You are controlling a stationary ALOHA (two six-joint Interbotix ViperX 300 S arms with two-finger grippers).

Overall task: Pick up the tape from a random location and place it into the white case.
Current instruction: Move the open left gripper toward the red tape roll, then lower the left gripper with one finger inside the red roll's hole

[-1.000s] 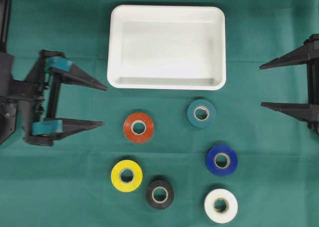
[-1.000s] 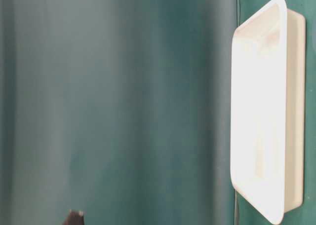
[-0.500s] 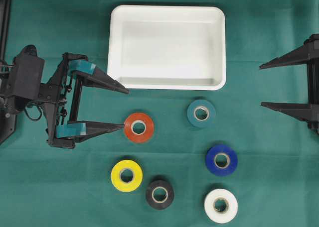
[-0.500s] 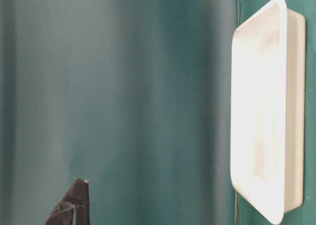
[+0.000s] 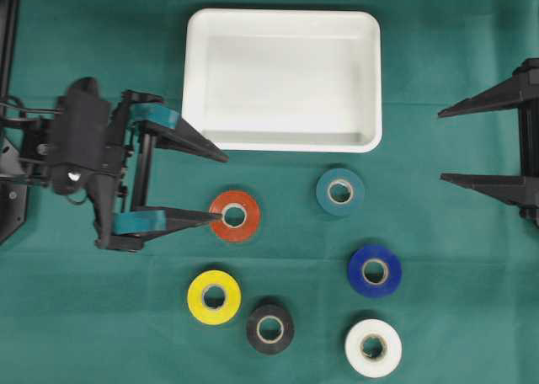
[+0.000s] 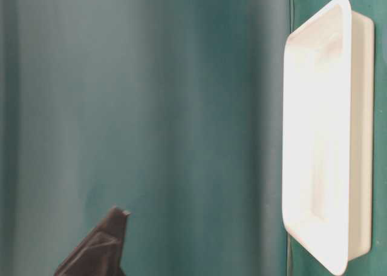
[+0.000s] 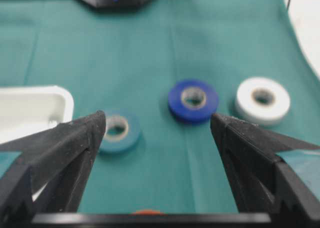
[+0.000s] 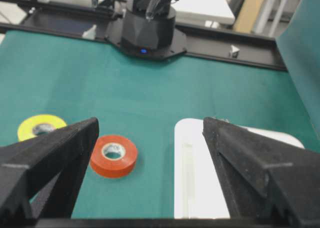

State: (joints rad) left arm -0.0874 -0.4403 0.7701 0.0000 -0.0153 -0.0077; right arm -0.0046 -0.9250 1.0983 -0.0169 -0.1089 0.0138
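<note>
Left claw [image 5: 217,189] stood with jaws fully apart, one fingertip overlapping the orange tape [image 5: 235,216] on the green surface [image 5: 101,317] just below the empty white case [image 5: 282,80], apparently positioned to straddle that roll for pickup.

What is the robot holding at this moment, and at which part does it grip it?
Nothing is held. The left gripper is open near the orange tape, and the right gripper is open at the table's edge.
</note>
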